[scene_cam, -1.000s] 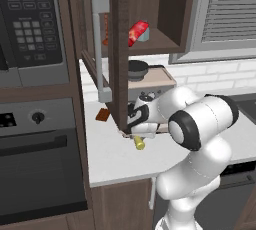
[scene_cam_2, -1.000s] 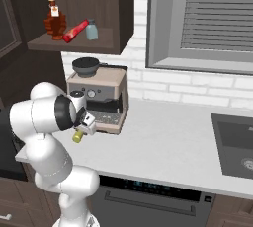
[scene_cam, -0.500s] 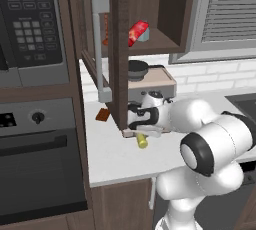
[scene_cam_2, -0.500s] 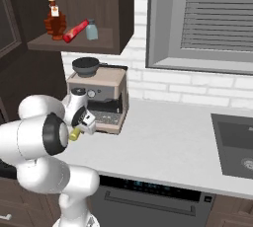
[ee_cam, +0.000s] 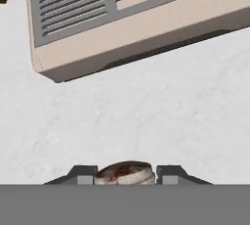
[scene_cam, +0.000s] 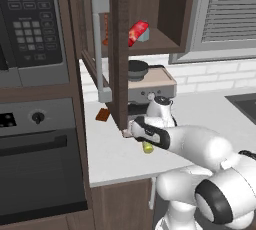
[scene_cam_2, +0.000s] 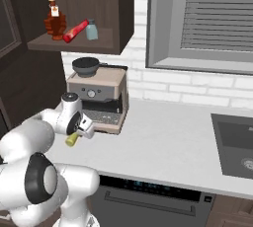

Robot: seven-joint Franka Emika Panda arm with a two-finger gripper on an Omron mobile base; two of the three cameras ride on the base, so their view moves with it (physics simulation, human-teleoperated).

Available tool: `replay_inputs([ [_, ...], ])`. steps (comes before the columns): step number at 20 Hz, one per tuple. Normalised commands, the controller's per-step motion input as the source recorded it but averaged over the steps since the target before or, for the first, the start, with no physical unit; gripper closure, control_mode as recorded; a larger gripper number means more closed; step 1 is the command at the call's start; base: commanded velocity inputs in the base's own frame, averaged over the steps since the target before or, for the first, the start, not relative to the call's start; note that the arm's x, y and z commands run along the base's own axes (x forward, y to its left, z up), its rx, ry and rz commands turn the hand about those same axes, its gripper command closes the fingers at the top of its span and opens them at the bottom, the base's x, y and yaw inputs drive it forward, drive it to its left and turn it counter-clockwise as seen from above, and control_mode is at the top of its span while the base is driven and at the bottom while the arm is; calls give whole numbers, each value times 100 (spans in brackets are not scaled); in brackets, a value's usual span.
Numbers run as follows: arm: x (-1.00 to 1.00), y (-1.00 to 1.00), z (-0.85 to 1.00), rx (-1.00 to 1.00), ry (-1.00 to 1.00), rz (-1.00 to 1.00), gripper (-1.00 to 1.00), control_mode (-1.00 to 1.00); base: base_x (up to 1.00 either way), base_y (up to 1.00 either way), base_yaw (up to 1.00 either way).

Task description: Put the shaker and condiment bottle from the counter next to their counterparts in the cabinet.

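The gripper (ee_cam: 126, 180) is clamped on the shaker (scene_cam: 148, 147), a small yellow cylinder that hangs just above the bench (scene_cam: 115, 149), in front of the coffee machine (scene_cam_2: 99, 97). In the hand view its brownish top sits between the two fingertips (ee_cam: 83, 174), one on each side, so the hold looks centred. The shaker is tilted, its bottom slanting down and outward in the right base view; that probably comes from how it lies across the fingers, as the hand points down from above.

Up in the cabinet (scene_cam_2: 79, 43), the red bottle (scene_cam_2: 75, 30) lies on its side on the shelf, leaning toward the pale shaker (scene_cam_2: 92, 29), with the amber bottle (scene_cam_2: 54, 19) just beside it. So the bottle part seems done, though it is not upright.

The open door (scene_cam: 107, 49) with its grey bar handle hangs to the left of the hand in the left base view. I judge it the main obstacle, though a straight lift would pass to the right of it. The pan (scene_cam_2: 86, 65) on top of the machine also crowds the way to the shelf.
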Motion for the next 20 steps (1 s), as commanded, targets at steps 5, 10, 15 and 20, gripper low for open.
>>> replay_inputs([
  [5,-34,-20,54,-3,-18,0,100,-100,0,0,0],
  [10,-25,-29,63,0,-22,0,100,-100,0,0,0],
  [15,-18,-29,67,0,-23,0,100,-100,0,0,0],
  [20,-2,-20,75,0,-27,0,100,-100,0,0,0],
])
